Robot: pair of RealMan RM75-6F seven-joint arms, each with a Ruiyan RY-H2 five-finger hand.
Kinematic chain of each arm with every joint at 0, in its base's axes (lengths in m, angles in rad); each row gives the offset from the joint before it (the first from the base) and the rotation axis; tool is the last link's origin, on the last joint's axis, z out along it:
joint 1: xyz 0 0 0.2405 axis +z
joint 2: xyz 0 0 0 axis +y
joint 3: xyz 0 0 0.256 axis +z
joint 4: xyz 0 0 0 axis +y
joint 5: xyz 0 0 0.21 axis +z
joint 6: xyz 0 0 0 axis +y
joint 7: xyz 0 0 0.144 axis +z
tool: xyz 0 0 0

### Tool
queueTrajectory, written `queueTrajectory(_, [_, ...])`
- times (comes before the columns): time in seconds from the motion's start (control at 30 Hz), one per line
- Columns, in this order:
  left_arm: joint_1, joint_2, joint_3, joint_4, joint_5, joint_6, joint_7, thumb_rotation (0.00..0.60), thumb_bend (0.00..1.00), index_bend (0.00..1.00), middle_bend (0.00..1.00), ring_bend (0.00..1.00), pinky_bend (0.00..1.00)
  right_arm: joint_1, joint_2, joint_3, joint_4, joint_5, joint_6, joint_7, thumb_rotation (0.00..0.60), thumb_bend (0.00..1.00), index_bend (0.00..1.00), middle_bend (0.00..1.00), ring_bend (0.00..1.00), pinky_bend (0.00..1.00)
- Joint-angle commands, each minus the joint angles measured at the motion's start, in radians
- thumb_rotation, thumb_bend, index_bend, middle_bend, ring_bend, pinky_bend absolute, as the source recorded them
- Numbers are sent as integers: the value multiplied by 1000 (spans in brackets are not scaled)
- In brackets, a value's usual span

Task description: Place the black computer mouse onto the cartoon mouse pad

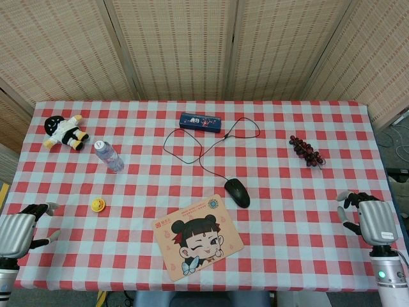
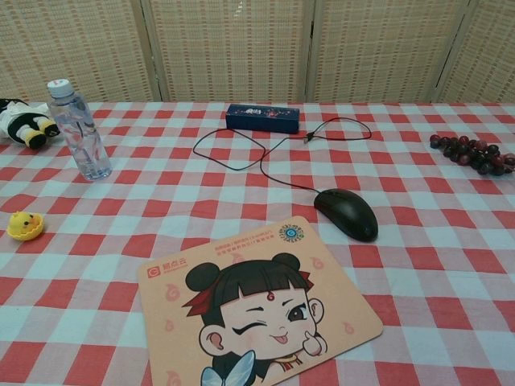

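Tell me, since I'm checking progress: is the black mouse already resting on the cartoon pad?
No: in the chest view the black mouse lies on the checked cloth just beyond the cartoon mouse pad's far right corner.

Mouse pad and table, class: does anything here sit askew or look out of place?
Yes. The cartoon mouse pad lies rotated against the checks of the tablecloth, one corner near the front edge. The black computer mouse rests off the pad beside its far right corner, its cable looping loosely across the cloth.

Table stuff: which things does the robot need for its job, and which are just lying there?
Needed: black computer mouse, cartoon mouse pad.

Just lying there: water bottle, plush doll, yellow chick toy, blue box, grapes.
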Motion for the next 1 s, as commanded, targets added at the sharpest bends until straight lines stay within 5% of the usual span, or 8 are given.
queueTrajectory(0.03, [-1, 1, 2, -1, 7, 2, -4, 600, 162, 441, 476, 403, 648, 2, -1, -2, 2, -2, -3, 1, 600, 366, 461, 580, 493, 581])
queueTrajectory(0.33, [-2, 4, -4, 13, -7, -4, -43, 600, 162, 444, 482, 406, 647, 25, 5, 0, -1, 2, -47, 23, 600, 360, 461, 579, 493, 591])
queueTrajectory(0.5, [2, 13, -8, 20, -20, -4, -62, 600, 162, 444, 483, 406, 648, 102, 48, 0, -39, -26, -157, 8, 600, 372, 429, 618, 539, 747])
queueTrajectory(0.6, [6, 17, -11, 14, -18, 8, -73, 600, 162, 444, 483, 406, 648, 165, 80, 5, -79, -36, -246, -36, 600, 462, 338, 716, 648, 842])
queueTrajectory(0.77, [7, 24, -8, 10, -19, 3, -61, 600, 162, 445, 483, 406, 648, 273, 122, 24, -141, -25, -399, -113, 600, 890, 182, 779, 706, 865])
queueTrajectory(0.83, [7, 25, -8, 9, -20, 1, -61, 600, 162, 445, 483, 406, 648, 314, 126, 34, -161, -17, -449, -160, 600, 982, 137, 778, 706, 865])
queueTrajectory(1.0, [8, 30, -11, 10, -30, -2, -74, 600, 162, 445, 483, 406, 648, 408, 129, 51, -214, 29, -580, -242, 600, 1000, 89, 801, 725, 884])
